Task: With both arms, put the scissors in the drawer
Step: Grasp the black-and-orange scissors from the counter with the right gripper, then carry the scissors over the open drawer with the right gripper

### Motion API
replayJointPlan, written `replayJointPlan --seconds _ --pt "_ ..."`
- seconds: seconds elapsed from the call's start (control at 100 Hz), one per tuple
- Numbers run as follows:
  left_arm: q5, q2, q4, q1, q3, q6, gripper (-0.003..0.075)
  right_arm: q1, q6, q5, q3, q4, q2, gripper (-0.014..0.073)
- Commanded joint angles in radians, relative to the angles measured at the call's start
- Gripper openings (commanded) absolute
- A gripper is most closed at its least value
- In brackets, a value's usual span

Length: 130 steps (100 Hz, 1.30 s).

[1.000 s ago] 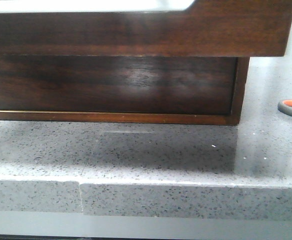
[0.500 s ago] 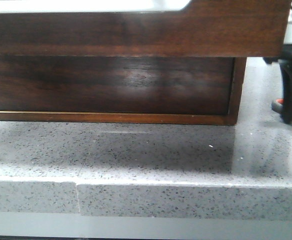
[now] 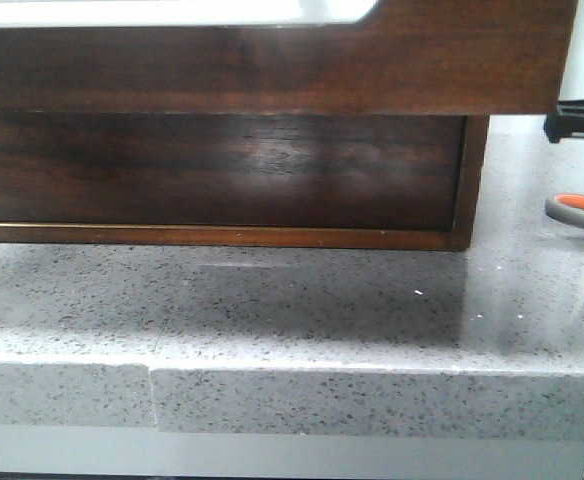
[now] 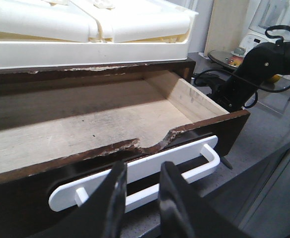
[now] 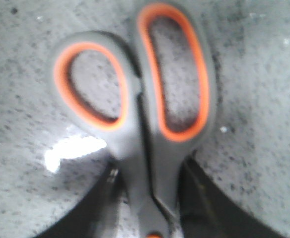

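**Right gripper straddling the scissors, drawer standing open**

The scissors (image 5: 145,119) are lying flat on the grey counter (image 3: 302,300), closed, right under the right gripper (image 5: 147,208). In the right wrist view their long axis is running six to twelve o'clock, orange-lined loops at twelve, neck dropping between the two dark fingers (image 5: 204,198). Those fingers are sitting spread on either side of the neck, seemingly not pinching yet, though the blur is hiding any contact. In the front view the scissors are peeking in at three o'clock, beside the cabinet, and only a small bit of the right gripper shows.

Over on the left, the left gripper (image 4: 140,198) is hovering at the white handle (image 4: 150,181), fingers apart, gripping nothing. The drawer (image 4: 110,124) is pulled open, its pale wooden floor showing bare. A white tray (image 4: 85,29) is sitting on top of the cabinet.
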Motion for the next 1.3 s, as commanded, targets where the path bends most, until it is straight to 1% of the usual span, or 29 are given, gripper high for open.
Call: replayJointPlan --seconds 0.0,0.13,0.29,0.4,0.48,0.6,0.74,0.83,0.96,1.07,1.22,1.29 --pt "-0.063 0.013 -0.032 -0.006 -0.033 0.002 0.0134 0.002 0.009 -0.003 0.005 0.022 -0.011 -0.0071" --pt "-0.061 0.013 -0.032 -0.006 -0.033 0.002 0.0134 0.002 0.007 -0.006 -0.002 -0.022 -0.048 -0.0071" --pt "-0.059 0.013 -0.032 -0.016 -0.033 0.002 0.0134 0.002 0.007 0.001 -0.072 -0.058 -0.186 -0.0071" --pt "-0.061 0.013 -0.027 -0.029 -0.033 0.011 0.0134 0.002 -0.009 -0.001 -0.185 -0.065 -0.286 -0.0071" --pt "-0.061 0.013 -0.025 -0.041 -0.033 0.056 0.0134 0.007 -0.047 0.005 -0.294 -0.064 -0.334 -0.0071" --pt "-0.061 0.013 -0.025 -0.054 -0.033 0.101 0.0134 0.06 -0.133 0.005 -0.457 -0.041 -0.37 -0.0071" --pt "-0.063 0.013 -0.023 -0.058 -0.033 0.11 0.0134 0.189 -0.224 -0.022 -0.618 -0.023 -0.363 -0.0071" --pt "-0.063 0.013 -0.023 -0.058 -0.033 0.11 0.0134 0.311 -0.284 -0.051 -0.679 -0.023 -0.35 -0.0071" --pt "-0.063 0.013 -0.023 -0.058 -0.033 0.11 0.0134 0.501 -0.39 -0.076 -0.713 -0.023 -0.298 -0.0071" --pt "-0.063 0.013 -0.023 -0.058 -0.033 0.11 0.0134 0.63 -0.541 -0.076 -0.713 -0.025 -0.229 -0.0071" --pt "-0.063 0.013 -0.023 -0.058 -0.033 0.11 0.0134 0.735 -0.753 -0.062 -0.713 -0.025 -0.113 -0.0072" --pt "-0.063 0.013 -0.023 -0.058 -0.033 0.11 0.0134 0.752 -0.793 -0.062 -0.713 -0.029 -0.066 -0.0072"
